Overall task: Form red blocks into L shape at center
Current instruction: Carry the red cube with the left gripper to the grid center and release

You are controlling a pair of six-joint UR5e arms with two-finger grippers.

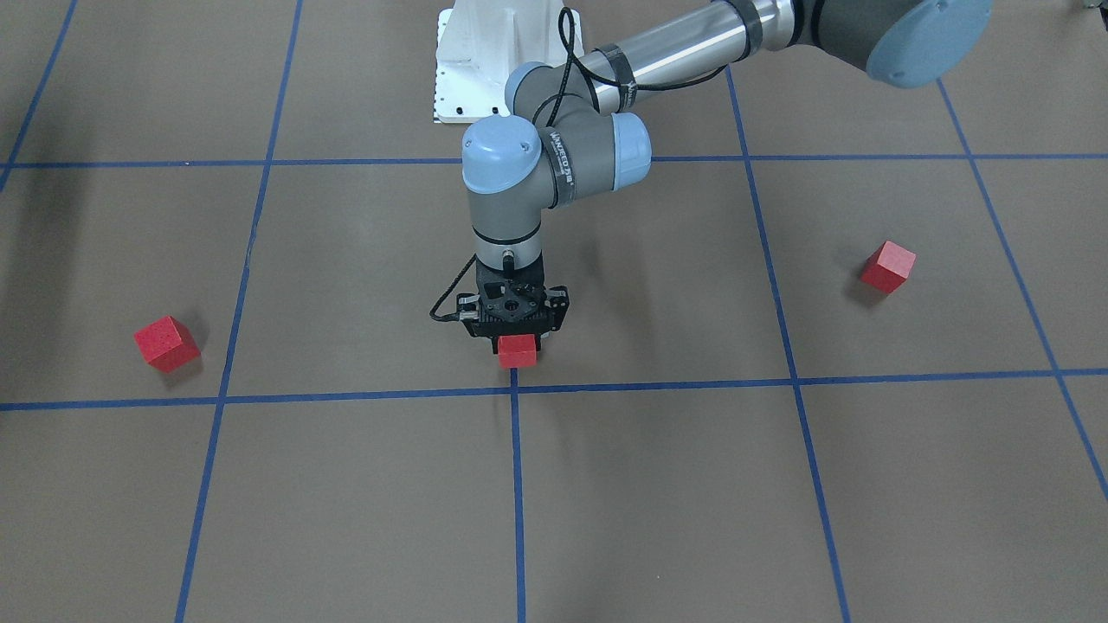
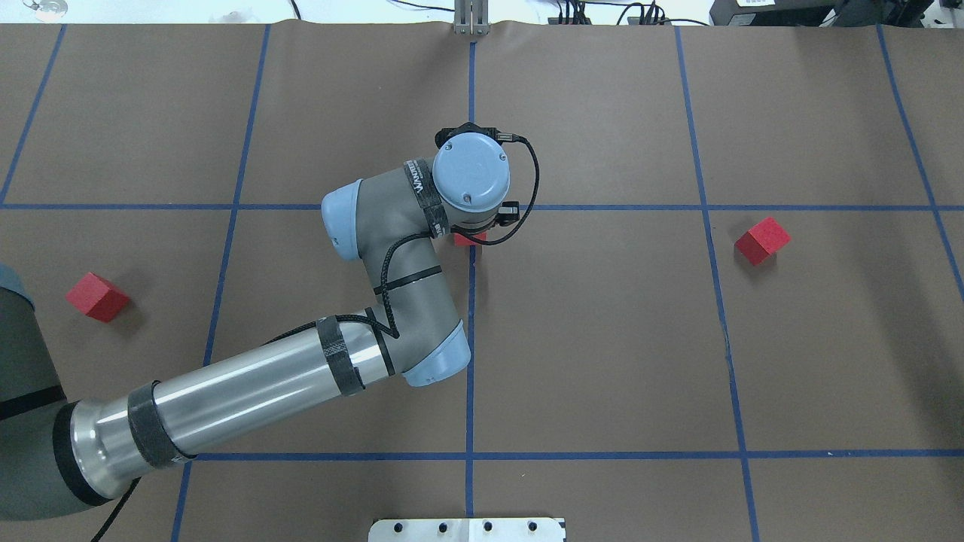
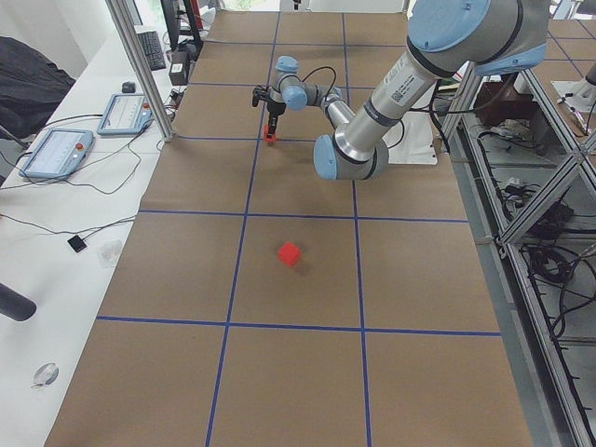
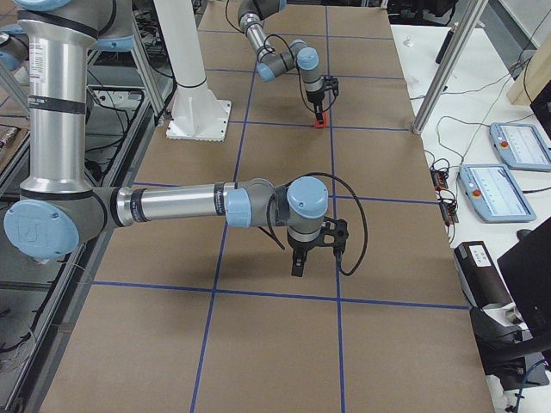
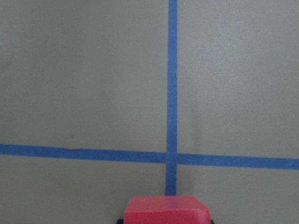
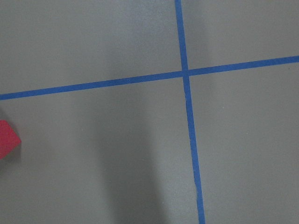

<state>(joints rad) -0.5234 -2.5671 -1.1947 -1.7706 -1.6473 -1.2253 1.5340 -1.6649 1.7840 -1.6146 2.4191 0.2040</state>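
Observation:
Three red blocks are in view. My left gripper points straight down at the table's centre and is shut on one red block, at or just above the paper beside the blue line crossing. This block fills the bottom edge of the left wrist view. A second block lies far to my left. A third block lies to my right, and its corner shows in the right wrist view. My right gripper hovers above the paper and shows clearly only in the exterior right view. It is open.
Blue tape lines divide the brown paper into large squares. The white robot base plate sits at my edge of the table. Metal posts and tablets stand along the far side.

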